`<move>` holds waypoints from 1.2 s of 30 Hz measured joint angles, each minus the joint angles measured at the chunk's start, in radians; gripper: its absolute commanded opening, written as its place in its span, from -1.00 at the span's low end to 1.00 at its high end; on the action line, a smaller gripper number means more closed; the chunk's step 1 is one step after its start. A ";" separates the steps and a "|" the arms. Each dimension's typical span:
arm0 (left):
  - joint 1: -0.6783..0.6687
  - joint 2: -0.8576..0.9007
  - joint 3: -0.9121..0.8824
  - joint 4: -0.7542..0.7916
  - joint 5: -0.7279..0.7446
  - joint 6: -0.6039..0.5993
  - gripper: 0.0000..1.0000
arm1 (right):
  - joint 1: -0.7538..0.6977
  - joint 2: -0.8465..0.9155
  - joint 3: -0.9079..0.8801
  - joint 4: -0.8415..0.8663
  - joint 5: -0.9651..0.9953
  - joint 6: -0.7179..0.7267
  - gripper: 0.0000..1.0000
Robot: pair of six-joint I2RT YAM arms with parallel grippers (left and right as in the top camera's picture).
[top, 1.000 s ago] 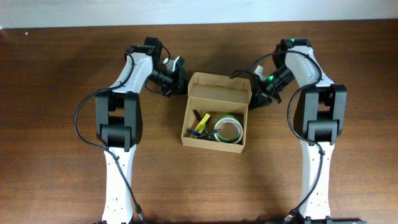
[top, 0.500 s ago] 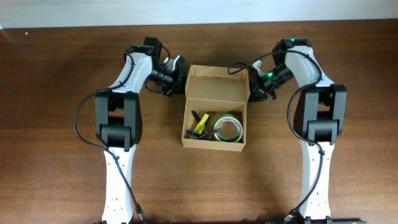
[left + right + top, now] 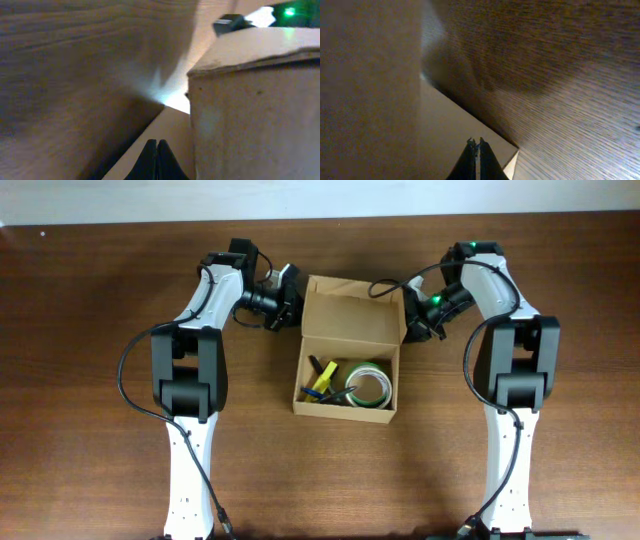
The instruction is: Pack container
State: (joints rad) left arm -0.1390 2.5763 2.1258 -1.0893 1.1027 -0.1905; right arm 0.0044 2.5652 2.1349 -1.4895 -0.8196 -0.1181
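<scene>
Beside container (image 3: 349, 326) sides: left gripper (image 3: 157, 145), right gripper (image 3: 475, 144)

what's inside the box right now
In the box: a tape roll with a green edge and, beside it, a few pens, one yellow. The lid flap stands open at the back, so the things inside are in view.

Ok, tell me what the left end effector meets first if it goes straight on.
Likely the container: the left end effector, shut, points at its tan side flap, though depth is unclear.
</scene>
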 measured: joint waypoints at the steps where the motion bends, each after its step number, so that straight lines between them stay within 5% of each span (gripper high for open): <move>1: 0.000 0.000 0.000 0.000 0.016 0.004 -0.96 | -0.003 0.000 0.000 -0.004 -0.002 -0.003 -0.92; 22: -0.005 0.000 0.000 0.002 0.099 0.023 -0.97 | -0.046 0.000 0.005 -0.039 -0.010 -0.042 -0.92; 36: -0.005 0.000 0.000 0.003 0.095 0.026 -0.96 | -0.050 0.000 0.179 -0.076 -0.009 -0.042 -0.92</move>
State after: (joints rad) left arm -0.1440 2.5763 2.1258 -1.0866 1.1976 -0.1646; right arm -0.0452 2.5649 2.3138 -1.5650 -0.8288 -0.1596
